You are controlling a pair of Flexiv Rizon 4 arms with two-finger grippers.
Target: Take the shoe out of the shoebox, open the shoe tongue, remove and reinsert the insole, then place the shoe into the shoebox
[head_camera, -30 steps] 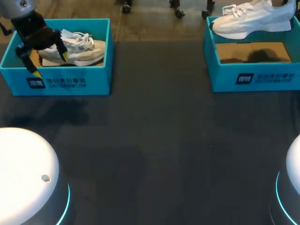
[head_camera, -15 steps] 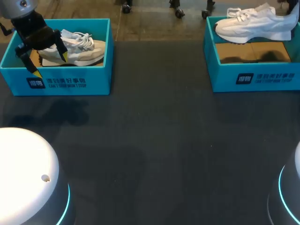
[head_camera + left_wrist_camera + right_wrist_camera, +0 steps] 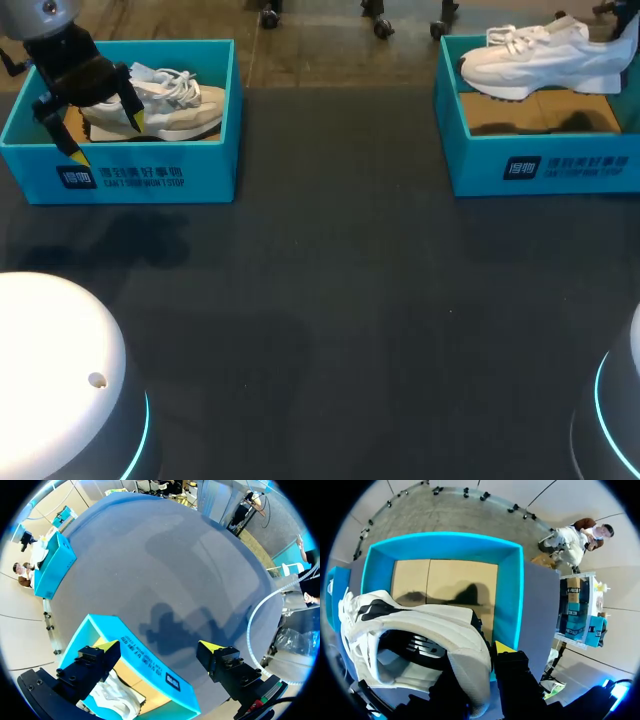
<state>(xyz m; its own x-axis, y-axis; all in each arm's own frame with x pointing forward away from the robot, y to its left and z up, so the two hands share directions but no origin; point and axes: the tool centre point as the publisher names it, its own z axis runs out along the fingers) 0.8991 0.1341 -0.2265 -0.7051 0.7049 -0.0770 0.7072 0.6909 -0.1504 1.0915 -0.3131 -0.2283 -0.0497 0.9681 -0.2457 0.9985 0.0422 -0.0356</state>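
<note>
At the far left corner of the dark tabletop point(image 3: 330, 300) sits the left shoebox point(image 3: 130, 165), turquoise, with a beige sneaker point(image 3: 170, 105) lying inside. The left gripper point(image 3: 106, 138) hangs over its near wall, spread wide and holding nothing, with one finger above the sneaker and the other outside the box. At the far right corner stands the right shoebox point(image 3: 540, 165), its cardboard floor point(image 3: 545, 110) bare. The white sneaker point(image 3: 545, 60) hangs above it, pinched at the heel collar by the right gripper point(image 3: 485, 657).
</note>
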